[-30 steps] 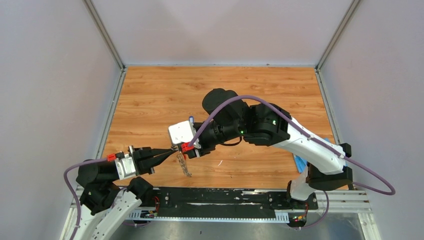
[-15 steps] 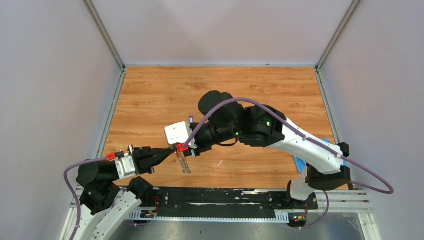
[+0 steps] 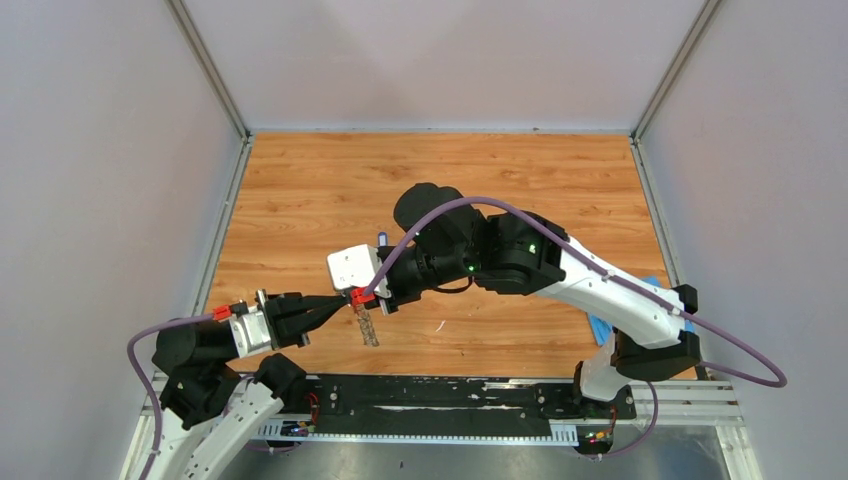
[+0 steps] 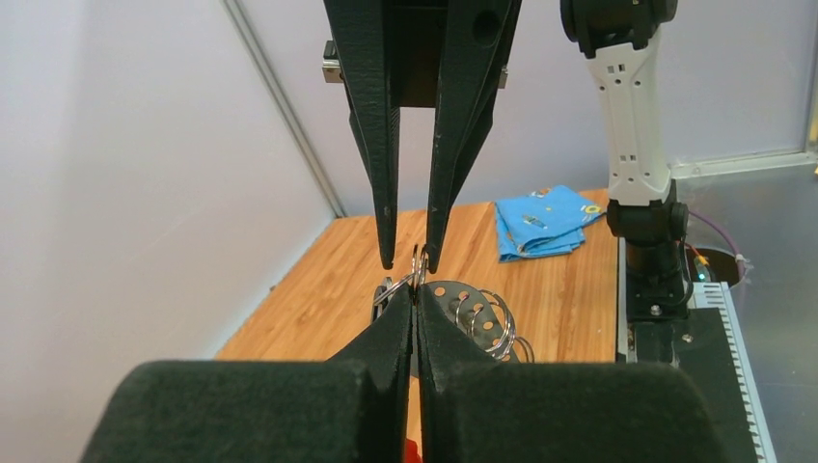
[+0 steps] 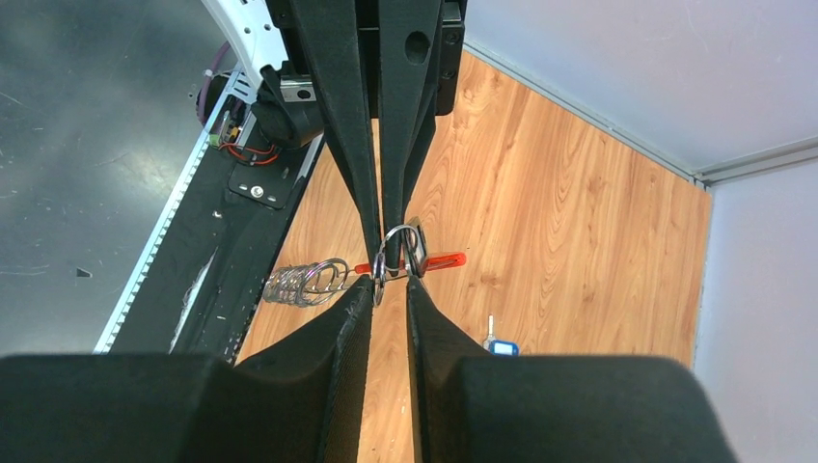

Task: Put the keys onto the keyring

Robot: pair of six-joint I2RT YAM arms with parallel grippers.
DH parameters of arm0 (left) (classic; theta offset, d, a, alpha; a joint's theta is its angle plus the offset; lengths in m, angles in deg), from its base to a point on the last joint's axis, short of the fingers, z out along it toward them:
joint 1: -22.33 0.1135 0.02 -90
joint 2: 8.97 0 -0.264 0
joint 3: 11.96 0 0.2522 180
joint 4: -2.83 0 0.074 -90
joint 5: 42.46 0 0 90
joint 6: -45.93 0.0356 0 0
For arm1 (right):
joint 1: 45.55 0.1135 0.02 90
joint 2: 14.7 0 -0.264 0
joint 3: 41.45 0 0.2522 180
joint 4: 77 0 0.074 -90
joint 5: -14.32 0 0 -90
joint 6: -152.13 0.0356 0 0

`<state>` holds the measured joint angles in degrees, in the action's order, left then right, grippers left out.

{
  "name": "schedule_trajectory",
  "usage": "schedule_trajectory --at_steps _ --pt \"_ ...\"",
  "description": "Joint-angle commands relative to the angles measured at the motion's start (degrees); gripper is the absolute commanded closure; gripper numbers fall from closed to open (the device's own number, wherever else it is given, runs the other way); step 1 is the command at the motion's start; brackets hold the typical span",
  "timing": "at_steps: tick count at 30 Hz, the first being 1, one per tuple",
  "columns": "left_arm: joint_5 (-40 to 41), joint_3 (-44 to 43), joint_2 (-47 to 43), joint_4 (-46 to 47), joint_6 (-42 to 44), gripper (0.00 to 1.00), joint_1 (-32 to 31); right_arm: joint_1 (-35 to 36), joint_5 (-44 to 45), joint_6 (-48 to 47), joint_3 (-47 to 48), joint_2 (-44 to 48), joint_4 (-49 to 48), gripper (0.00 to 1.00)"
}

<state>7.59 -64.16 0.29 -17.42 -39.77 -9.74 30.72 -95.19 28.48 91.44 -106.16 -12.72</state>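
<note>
While our left gripper (image 4: 417, 294) pinches the thin red keyring (image 3: 366, 324) with grey metal rings in the air and our right gripper (image 5: 391, 289) gapes narrowly around one of them, a tug may slip it loose.

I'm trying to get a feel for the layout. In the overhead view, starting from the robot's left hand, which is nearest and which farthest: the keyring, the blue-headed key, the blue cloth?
From the left hand:
1. keyring, hanging at its fingertips.
2. blue-headed key, on the table farther back, beside the right arm.
3. blue cloth, far right, by the right arm's base.
</note>
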Motion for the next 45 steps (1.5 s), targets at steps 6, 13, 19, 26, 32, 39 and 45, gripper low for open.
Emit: schedule_trajectory --at_steps 6,13,19,26,32,39,45 --pt "0.5 0.1 0.8 1.5 0.8 1.00 -0.2 0.7 0.7 0.5 -2.5 0.6 -1.6 0.99" --pt "0.2 0.0 0.9 -0.7 3.8 1.00 -0.2 0.5 4.2 4.4 -4.3 1.6 -3.4 1.00" --pt "-0.2 -1.3 0.4 -6.7 10.1 0.84 -0.2 -0.6 4.2 9.8 -14.7 8.0 -13.3 1.00" --pt "-3.1 -4.8 0.1 -17.5 19.3 0.76 -0.2 -1.9 3.5 13.4 -22.1 12.3 -18.4 1.00" --pt "-2.6 -5.8 -0.1 -18.6 26.2 0.76 -0.2 -2.6 0.8 14.3 -23.0 13.1 -18.6 1.00" --pt "-2.3 -7.3 3.3 -14.7 28.6 0.57 -0.2 -3.1 -2.8 14.1 -20.8 11.3 -14.9 1.00" --pt "-10.3 -10.1 7.0 -21.5 28.5 0.44 -0.2 -3.1 -4.3 13.5 -19.2 10.2 -13.1 1.00"
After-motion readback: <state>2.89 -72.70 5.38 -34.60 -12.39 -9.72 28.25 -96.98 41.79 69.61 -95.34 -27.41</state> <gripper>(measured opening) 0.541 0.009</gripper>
